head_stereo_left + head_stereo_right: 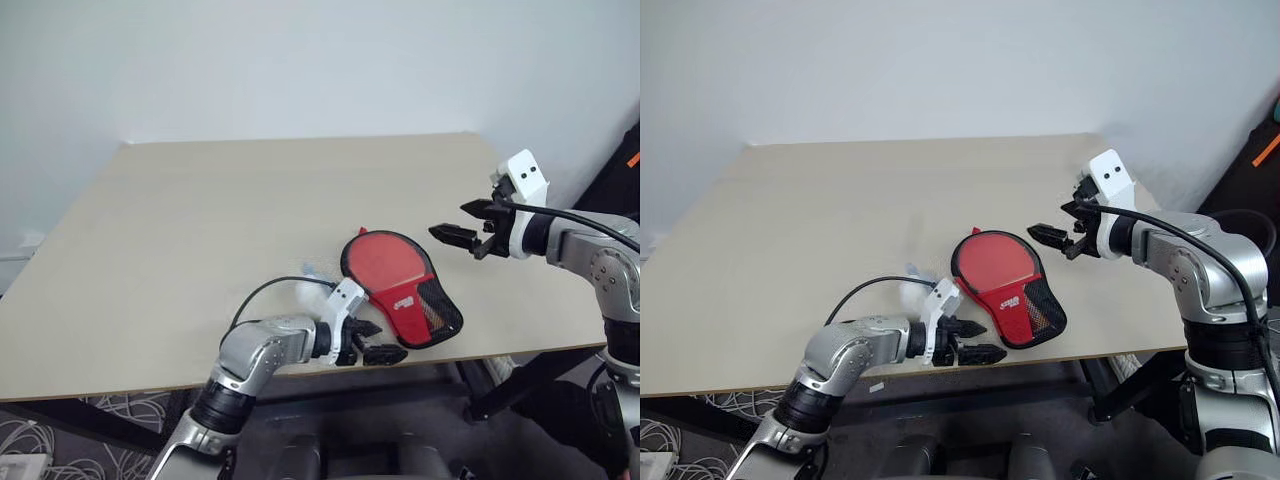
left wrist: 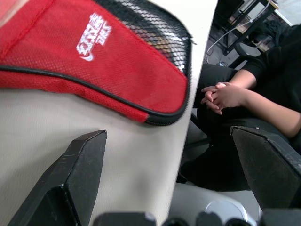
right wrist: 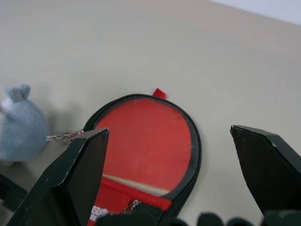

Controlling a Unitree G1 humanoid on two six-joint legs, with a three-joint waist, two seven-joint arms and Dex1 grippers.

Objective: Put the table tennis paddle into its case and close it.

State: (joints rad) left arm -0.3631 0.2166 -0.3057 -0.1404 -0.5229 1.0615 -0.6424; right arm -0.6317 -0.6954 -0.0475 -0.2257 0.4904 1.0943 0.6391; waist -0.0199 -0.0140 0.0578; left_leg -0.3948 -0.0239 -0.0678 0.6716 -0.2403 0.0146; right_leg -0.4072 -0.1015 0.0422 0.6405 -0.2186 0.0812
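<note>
Both grippers open and empty, the case lying on the table between them.

The case (image 1: 402, 288) lies flat near the table's (image 1: 200, 230) front edge, round end away from the robot, mesh end at the edge. The paddle's (image 3: 146, 141) red face shows through the clear panel, inside the case. The left arm is bent low along the front edge, wrist turned so the left gripper (image 1: 372, 342) points right, level with the tabletop, just beside the case's mesh end, fingers spread wide and apart from it. The right arm reaches in from the right, raised above the table; the right gripper (image 1: 462, 225) tilts down toward the case's round end, jaws wide, holding nothing. A small light-blue plush (image 3: 21, 123) hangs by a chain at the case's left side.
</note>
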